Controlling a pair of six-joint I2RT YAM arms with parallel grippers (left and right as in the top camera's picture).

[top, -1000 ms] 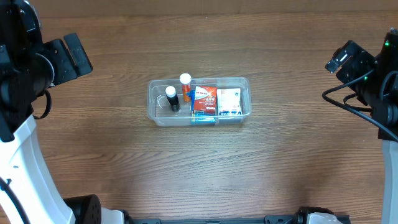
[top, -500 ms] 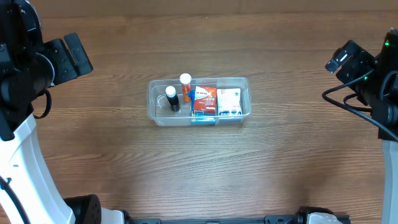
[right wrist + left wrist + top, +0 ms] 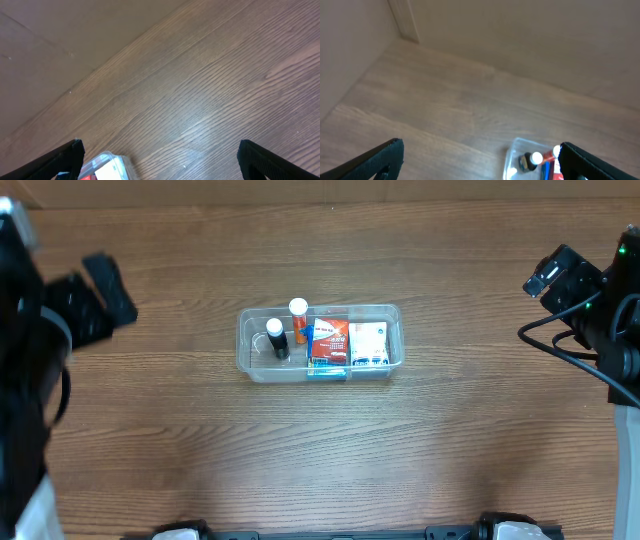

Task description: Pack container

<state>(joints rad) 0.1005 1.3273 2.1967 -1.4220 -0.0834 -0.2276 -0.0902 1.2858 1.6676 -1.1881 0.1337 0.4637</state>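
Left arm has shifted since 0.5 s ago: in the overhead view it is motion-blurred, and the left gripper [image 3: 97, 298] sits higher and further toward the table's left edge than before. Right gripper [image 3: 562, 277], the container and its contents are unchanged. Container [image 3: 243, 345], a clear rectangular tub, stands at mid-table [image 3: 320, 450], long side running left-right, well apart from both grippers. Contents, 4 items counted: 1 black bottle with white cap [image 3: 276, 340] upright in the left end; 1 orange bottle with white cap [image 3: 298, 320] upright just beside it, toward the far wall; 1 red box [image 3: 328, 340] at the middle; 1 white box with blue print [image 3: 368, 343] touching it at the right end. A teal edge shows along the near side of the red box; cannot tell what it belongs to. Left wrist view: fingers spread wide, nothing between them, tub at the bottom edge. Right wrist view: fingers likewise spread wide and empty, only a tub corner at lower left.
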